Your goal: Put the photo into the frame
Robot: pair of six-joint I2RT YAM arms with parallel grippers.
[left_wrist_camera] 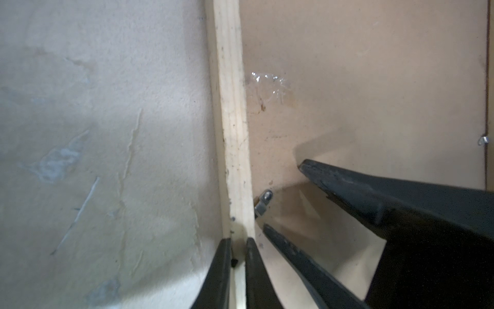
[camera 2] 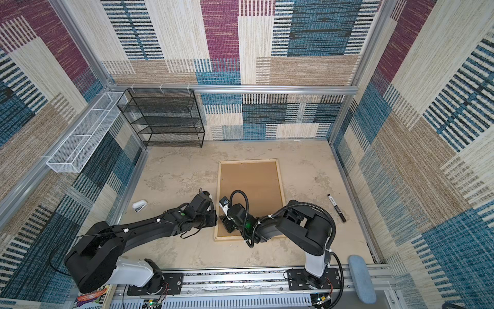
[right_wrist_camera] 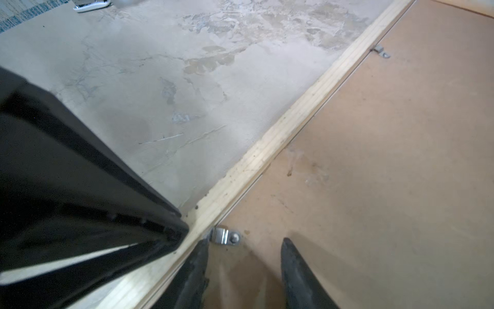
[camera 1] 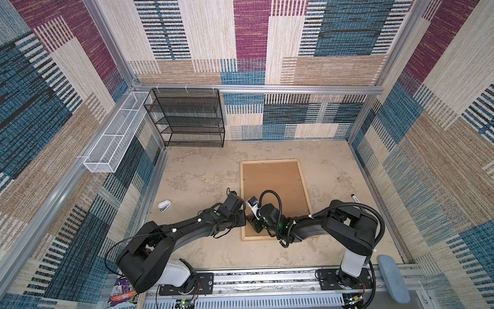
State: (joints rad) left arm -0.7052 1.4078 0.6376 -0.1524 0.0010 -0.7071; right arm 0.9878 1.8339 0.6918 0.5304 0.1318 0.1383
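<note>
We find one frame [camera 1: 268, 161] lying flat, back upward, about the middle of the desk [camera 1: 203, 174]. Its long sides run from the near edge towards the far edge. It is a rectangle of thin, pale natural-wood strips, rough and speckled with dark marks at close range. One plain brown backing board [camera 1: 272, 184] sits inside the strips. In the right wrist view we count two small metal tabs [right_wrist_camera: 226, 236] along one strip, each reaching from the wood onto the board. One patch of clear tape [left_wrist_camera: 267, 85] lies on the board just beside that same strip.

Two hands are at the frame's left long strip, close to its near-left corner. The left hand [left_wrist_camera: 238, 240] pinches that strip, with one finger on the outer side and one on the inner. The right hand [right_wrist_camera: 245, 240] stands spread over the board and holds nothing. One of its fingertips [right_wrist_camera: 203, 248] is just beside the nearer tab, and the other is over bare board.

Elsewhere we count:
- one white stapler [camera 1: 164, 206] near the desk's left edge
- one black marker [camera 2: 336, 208] near the right edge
- one black mesh shelf [camera 1: 187, 117] at the far-left corner
- one white mesh basket [camera 1: 115, 133] hung along the left wall
</note>
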